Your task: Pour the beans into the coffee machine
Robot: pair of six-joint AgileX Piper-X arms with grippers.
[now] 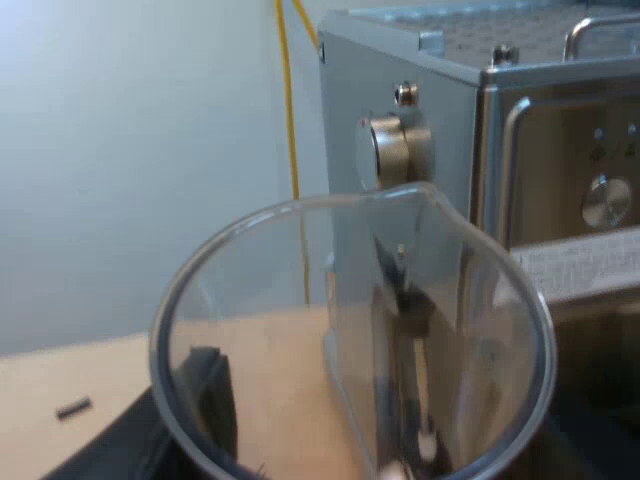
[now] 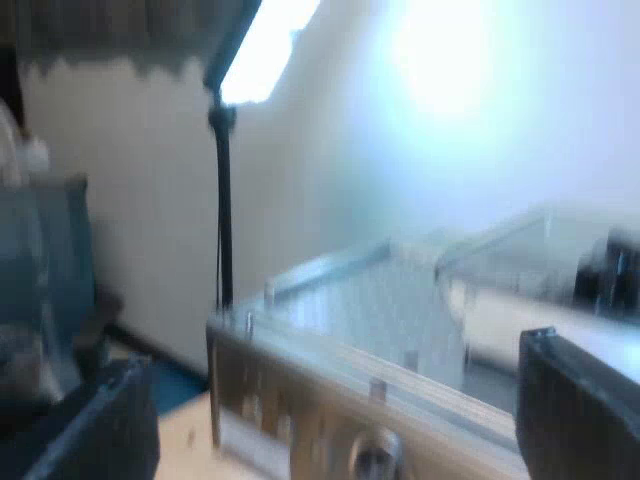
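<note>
The measuring glass [image 1: 350, 330] runs off the picture's edge, so its base and whatever's inside can't be made out. The left pincer [image 1: 390, 435] gripping it is mostly hidden behind the glass wall. Tiny dark bit [image 1: 72, 408] on the desk [image 1: 80, 365], too small to tell what. The espresso machine [image 1: 420, 150] is cut off too. From the right wrist its top is a blur, with some see-through box [image 2: 510, 255] on it.

Measuring glass [image 1: 350, 340] close beside espresso machine [image 1: 450, 120] side.
</note>
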